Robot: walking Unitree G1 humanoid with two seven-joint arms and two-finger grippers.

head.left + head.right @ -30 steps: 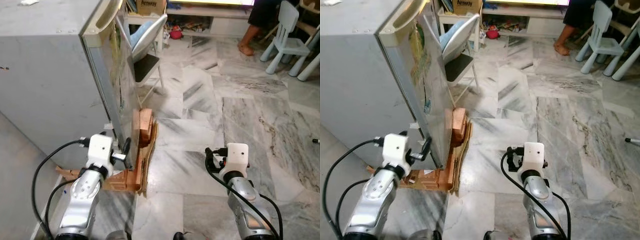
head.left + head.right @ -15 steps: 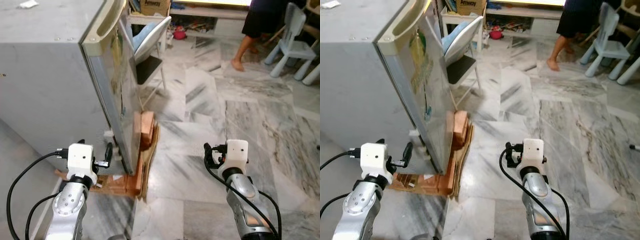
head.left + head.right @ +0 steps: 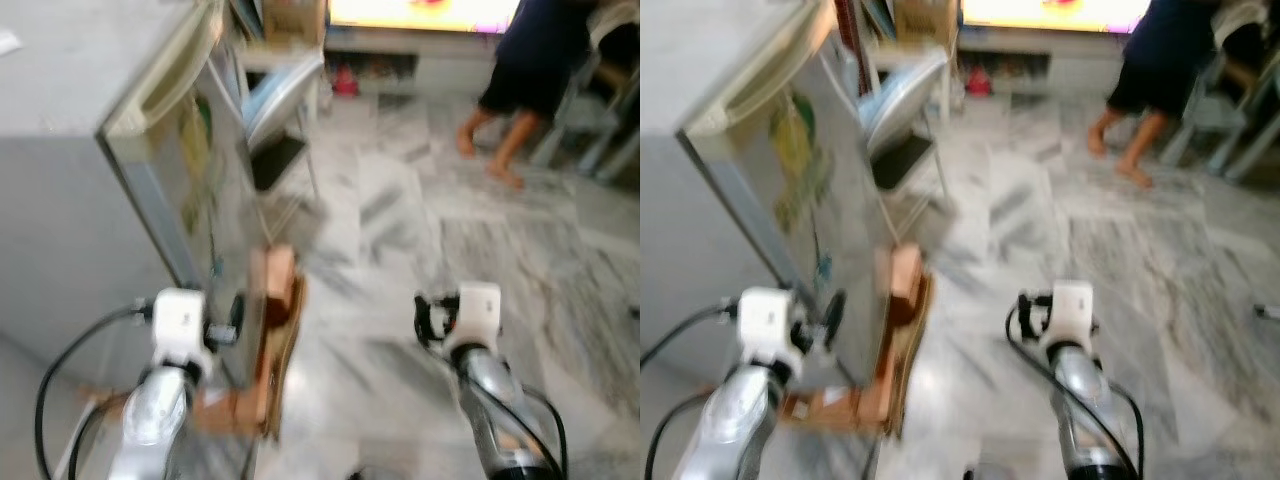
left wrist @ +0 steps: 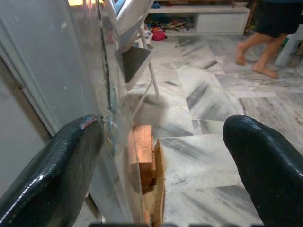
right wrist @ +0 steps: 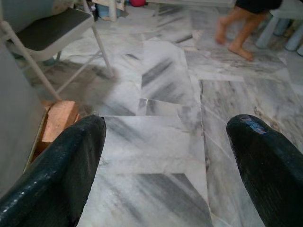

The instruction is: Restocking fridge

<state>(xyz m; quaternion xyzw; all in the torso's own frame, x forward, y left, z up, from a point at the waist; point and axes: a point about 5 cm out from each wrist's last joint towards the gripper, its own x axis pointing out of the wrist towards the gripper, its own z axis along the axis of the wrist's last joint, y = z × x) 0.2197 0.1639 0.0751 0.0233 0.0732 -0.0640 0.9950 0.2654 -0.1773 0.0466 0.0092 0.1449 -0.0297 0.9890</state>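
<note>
Fridge stands at the robot's left on wooden blocks; left gripper, fingers spread, hangs at its closed door's lower edge, right gripper spread over marble floor. Best steady first, then hook the door edge

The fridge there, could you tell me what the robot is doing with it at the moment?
The robot stands at the corner of a small grey fridge, whose base rests on wooden blocks. The left gripper is open, with one finger by the door's lower edge; it holds nothing. The right gripper is also open and empty, hovering over the marble floor. A folding chair stands beyond the fridge, and a person is in the background. The head views are blurred.
</note>
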